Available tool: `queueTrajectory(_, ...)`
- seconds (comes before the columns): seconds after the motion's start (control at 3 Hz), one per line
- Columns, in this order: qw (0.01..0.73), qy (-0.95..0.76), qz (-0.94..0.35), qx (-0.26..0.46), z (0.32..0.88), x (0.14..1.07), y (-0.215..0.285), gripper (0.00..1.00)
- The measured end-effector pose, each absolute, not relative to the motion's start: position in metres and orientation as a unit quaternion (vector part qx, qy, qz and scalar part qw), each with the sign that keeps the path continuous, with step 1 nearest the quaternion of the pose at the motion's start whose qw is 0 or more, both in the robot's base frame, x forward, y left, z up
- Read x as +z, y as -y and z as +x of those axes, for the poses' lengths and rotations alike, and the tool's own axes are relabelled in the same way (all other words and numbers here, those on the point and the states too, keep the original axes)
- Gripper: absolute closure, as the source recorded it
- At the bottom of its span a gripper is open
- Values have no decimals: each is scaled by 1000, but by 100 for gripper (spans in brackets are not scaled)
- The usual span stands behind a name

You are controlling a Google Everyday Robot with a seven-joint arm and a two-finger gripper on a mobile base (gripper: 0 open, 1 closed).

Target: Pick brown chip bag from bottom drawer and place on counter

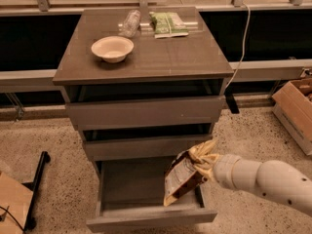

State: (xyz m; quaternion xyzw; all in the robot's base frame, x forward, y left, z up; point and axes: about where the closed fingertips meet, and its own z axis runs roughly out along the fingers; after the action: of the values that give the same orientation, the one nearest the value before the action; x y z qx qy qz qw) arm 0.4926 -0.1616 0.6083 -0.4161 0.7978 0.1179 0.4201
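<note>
The brown chip bag (pixel 181 177), dark brown with tan ends and a white label, hangs tilted over the right side of the open bottom drawer (pixel 146 218). My gripper (pixel 204 164) is shut on the bag's upper tan end; the white arm comes in from the lower right. The bag is lifted above the drawer floor, its lower end near the drawer's front wall. The counter (pixel 165 57) is the glossy grey-brown top of the cabinet, well above the bag.
On the counter stand a cream bowl (pixel 112 48), a clear plastic bag (pixel 129 23) and a flat green packet (pixel 167 23). The two upper drawers (pixel 144 112) stick out slightly. A cardboard box (pixel 295 106) is on the floor at right, a black stand (pixel 36 189) at left.
</note>
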Motion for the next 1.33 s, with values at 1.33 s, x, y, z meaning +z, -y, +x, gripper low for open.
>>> queueTrajectory(1.33, 552, -720, -388, -165, 571, 999, 199, 100)
